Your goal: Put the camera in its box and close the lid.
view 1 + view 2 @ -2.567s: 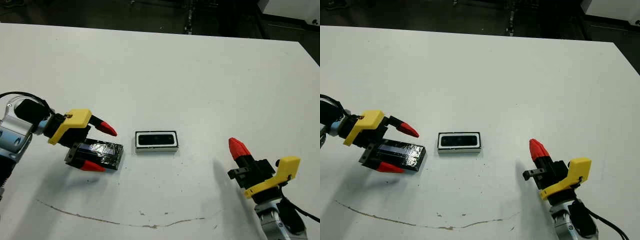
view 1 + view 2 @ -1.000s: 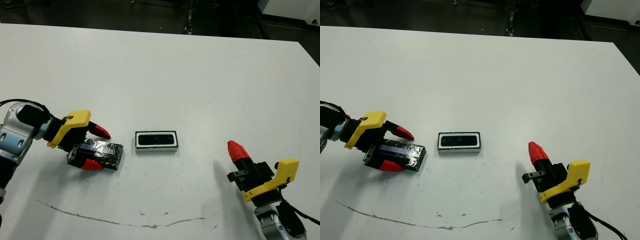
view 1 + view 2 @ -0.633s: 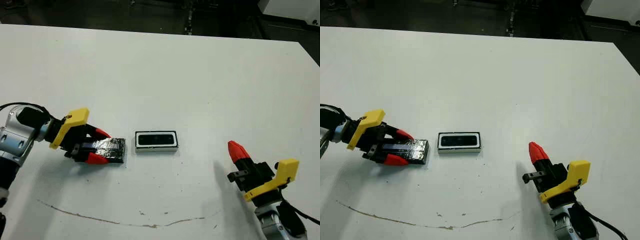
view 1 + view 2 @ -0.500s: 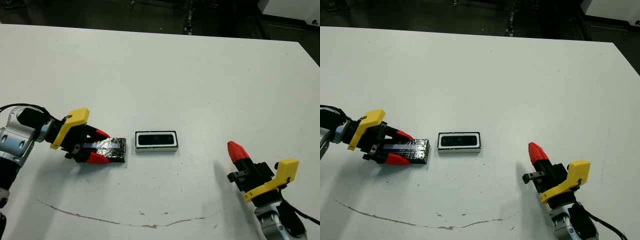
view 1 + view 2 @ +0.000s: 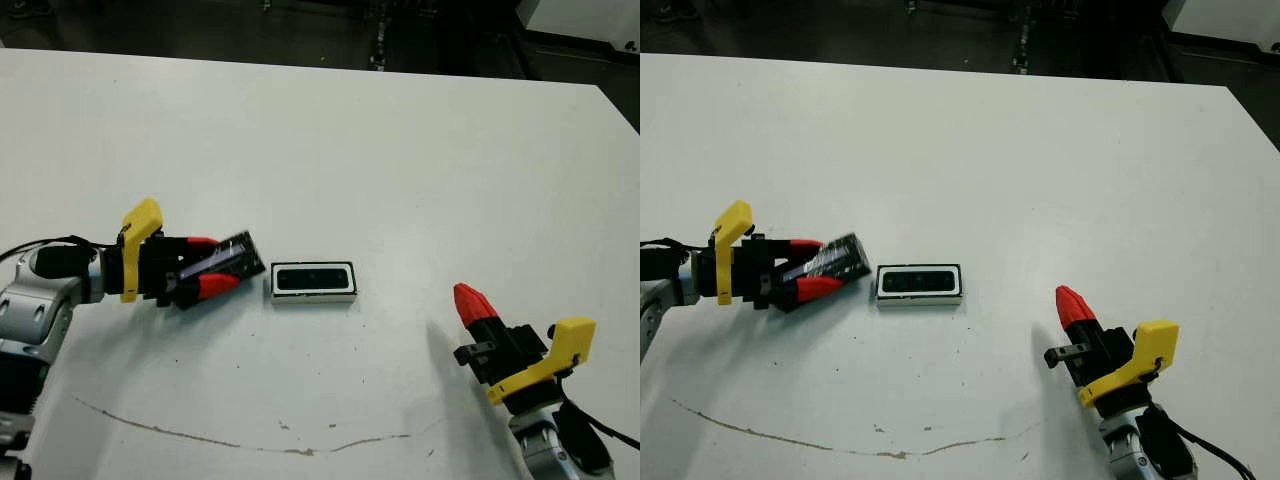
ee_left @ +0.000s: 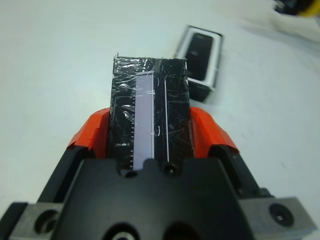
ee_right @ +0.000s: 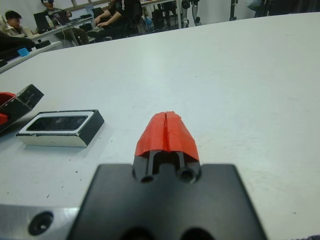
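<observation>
The box [image 5: 313,297], a small white-rimmed tray, sits mid-table with the black camera [image 5: 313,279] lying inside it. My left gripper [image 5: 215,263] is shut on the lid [image 5: 228,256], a crinkly black cover with a pale strip [image 6: 145,115]. The lid hangs tilted above the table, its free end just left of the box and apart from it. In the left wrist view the red fingers [image 6: 92,131] press both long sides of the lid. My right gripper [image 5: 472,302] is shut on nothing at the front right, well away from the box.
A thin brown curved mark [image 5: 230,440] runs along the table near its front edge. Dark floor lies beyond the table's far edge [image 5: 300,62]. People [image 7: 115,12] sit far behind the table in the right wrist view.
My left gripper has lifted the lid off the table, rolled it into a tilt and carried it right, close to the box. The right arm has stayed put.
</observation>
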You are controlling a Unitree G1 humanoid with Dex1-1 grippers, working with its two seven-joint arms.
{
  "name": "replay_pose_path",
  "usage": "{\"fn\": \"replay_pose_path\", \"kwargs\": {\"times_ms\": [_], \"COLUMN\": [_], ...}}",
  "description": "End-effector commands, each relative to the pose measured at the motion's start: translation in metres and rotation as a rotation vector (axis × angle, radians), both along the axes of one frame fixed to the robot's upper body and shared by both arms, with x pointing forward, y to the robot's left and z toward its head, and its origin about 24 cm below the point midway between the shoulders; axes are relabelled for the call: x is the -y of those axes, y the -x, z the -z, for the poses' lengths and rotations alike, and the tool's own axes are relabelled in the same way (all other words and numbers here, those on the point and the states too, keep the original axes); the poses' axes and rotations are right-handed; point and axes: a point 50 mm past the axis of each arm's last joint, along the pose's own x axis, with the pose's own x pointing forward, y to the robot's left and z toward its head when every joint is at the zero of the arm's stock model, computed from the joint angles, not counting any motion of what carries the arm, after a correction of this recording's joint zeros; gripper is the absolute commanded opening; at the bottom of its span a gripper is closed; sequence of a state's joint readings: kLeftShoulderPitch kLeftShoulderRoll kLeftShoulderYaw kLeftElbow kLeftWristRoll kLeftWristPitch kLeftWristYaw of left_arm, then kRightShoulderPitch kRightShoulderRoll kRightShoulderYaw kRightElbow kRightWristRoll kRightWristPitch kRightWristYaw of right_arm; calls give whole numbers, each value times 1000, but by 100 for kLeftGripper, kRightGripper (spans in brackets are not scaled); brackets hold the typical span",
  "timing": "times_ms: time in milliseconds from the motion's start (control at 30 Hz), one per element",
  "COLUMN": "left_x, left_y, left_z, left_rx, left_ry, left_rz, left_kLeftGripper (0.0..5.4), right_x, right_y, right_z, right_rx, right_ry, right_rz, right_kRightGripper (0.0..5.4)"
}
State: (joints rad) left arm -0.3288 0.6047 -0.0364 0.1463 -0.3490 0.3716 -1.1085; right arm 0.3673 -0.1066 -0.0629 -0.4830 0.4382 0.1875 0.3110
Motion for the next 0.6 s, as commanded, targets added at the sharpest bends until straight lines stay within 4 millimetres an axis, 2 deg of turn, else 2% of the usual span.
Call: {"fn": "replay_pose_path", "kwargs": {"times_ms": [33, 600], "left_x": [0, 21], "left_y": [2, -2], "left_z": [2, -5], "left_rx": [-43, -68], "left_ry": [-5, 4], "left_rz": [-20, 105], "left_kLeftGripper": [316, 316], "right_x": [2, 1], "right_y": [2, 2], "right_z": [2, 2], "right_rx": [-23, -26], "right_ry": [14, 9], "right_rz": [12, 10], "right_kRightGripper": [0, 0]}}
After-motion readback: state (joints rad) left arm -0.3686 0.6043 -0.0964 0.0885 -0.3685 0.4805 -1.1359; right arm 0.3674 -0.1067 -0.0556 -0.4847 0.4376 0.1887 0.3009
